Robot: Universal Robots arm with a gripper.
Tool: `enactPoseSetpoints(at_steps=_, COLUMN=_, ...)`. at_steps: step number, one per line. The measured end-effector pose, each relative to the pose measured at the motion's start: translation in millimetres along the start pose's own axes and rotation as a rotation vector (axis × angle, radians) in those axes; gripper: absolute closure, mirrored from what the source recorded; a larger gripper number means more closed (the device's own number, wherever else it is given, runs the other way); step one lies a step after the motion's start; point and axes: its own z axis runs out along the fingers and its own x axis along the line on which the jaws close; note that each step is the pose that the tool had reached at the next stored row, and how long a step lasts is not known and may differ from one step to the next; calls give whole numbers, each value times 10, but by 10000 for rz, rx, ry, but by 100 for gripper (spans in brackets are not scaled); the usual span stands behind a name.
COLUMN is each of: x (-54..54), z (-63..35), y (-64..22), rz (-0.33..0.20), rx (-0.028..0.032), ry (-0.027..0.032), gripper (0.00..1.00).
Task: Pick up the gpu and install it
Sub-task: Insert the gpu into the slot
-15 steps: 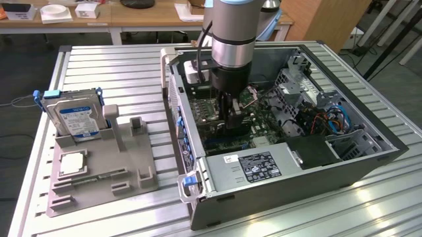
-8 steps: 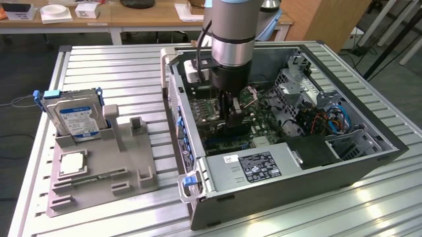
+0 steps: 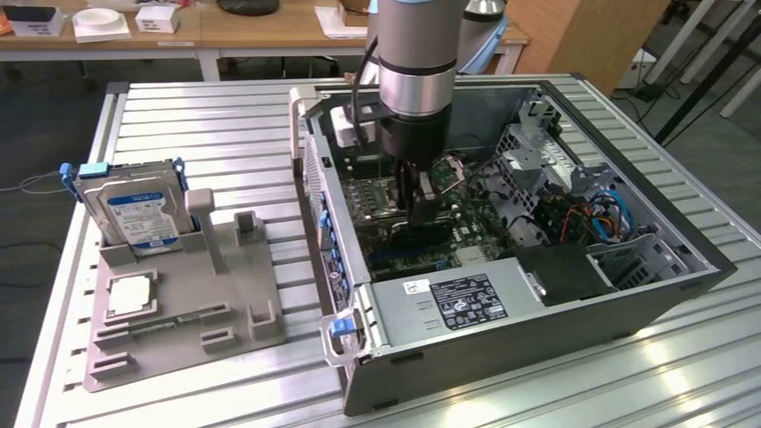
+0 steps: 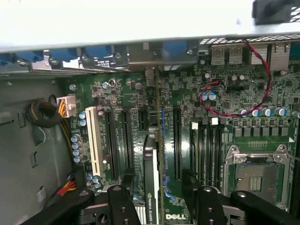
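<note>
Flat dark gpu edge-on between black end effector fingers, over green motherboard

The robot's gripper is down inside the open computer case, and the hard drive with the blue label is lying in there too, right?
Not quite. The gripper is inside the computer case, but the exterior view shows the hard drive standing outside on the grey holder.

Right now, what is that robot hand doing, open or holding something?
Hand: part open around the gpu, which is edge-on over the motherboard slots inside the computer case.
</note>
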Motion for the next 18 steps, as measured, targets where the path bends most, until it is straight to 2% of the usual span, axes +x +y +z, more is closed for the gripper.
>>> enactPoseSetpoints(at_steps=4, x=-21, z=-3, y=2, rz=0, rx=1, ry=-2, gripper=47)
enactPoseSetpoints(at_steps=12, x=-17, z=-47, y=-4, rz=12, rx=-7, ry=-85, gripper=47)
enactPoseSetpoints(at_steps=15, x=-16, z=-50, y=-4, rz=14, rx=-10, ry=-93, gripper=47)
enactPoseSetpoints(at_steps=16, x=-16, z=-50, y=-5, rz=10, rx=-32, ry=-92, gripper=47)
enactPoseSetpoints(at_steps=18, x=-16, z=-50, y=-5, rz=-4, rx=-172, ry=-83, gripper=47)
